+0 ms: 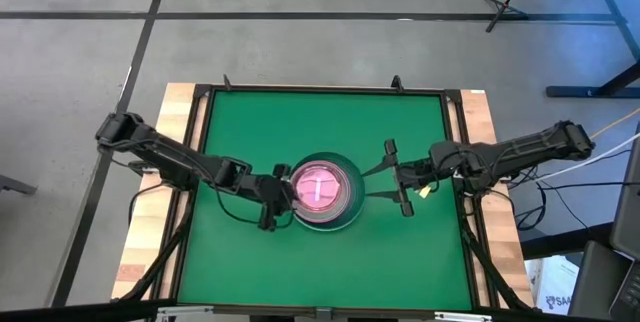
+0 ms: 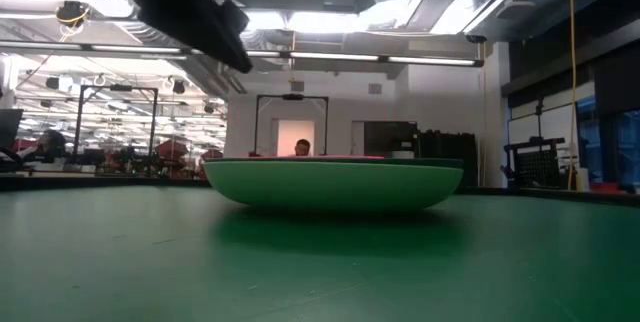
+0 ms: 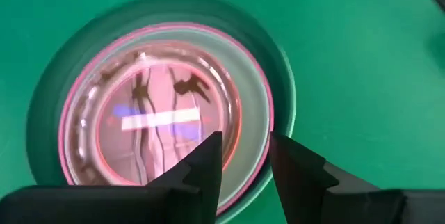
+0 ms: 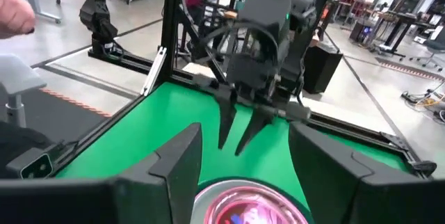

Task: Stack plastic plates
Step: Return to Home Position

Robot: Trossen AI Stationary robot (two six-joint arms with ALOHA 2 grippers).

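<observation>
The plastic plates sit in one stack (image 1: 320, 190) at the table's middle. A large dark green plate is the outermost one that shows, with a pink rim and a pale rim inside it and a small translucent pink plate (image 3: 163, 123) on top. The low view shows the stack's green underside (image 2: 330, 184) resting on the mat. My left gripper (image 1: 285, 188) hangs above the stack's left rim, fingers pointing down and a little apart (image 3: 247, 158), holding nothing. From the right wrist view it (image 4: 233, 147) stands clear above the plates. My right gripper (image 1: 400, 177) waits open (image 4: 243, 175) to the right of the stack.
The green mat (image 1: 330, 262) lies inside a black frame (image 1: 455, 162) on a wooden table. Mat shows on every side of the stack. A person's hand (image 4: 14, 12) and other people show in the room beyond the table.
</observation>
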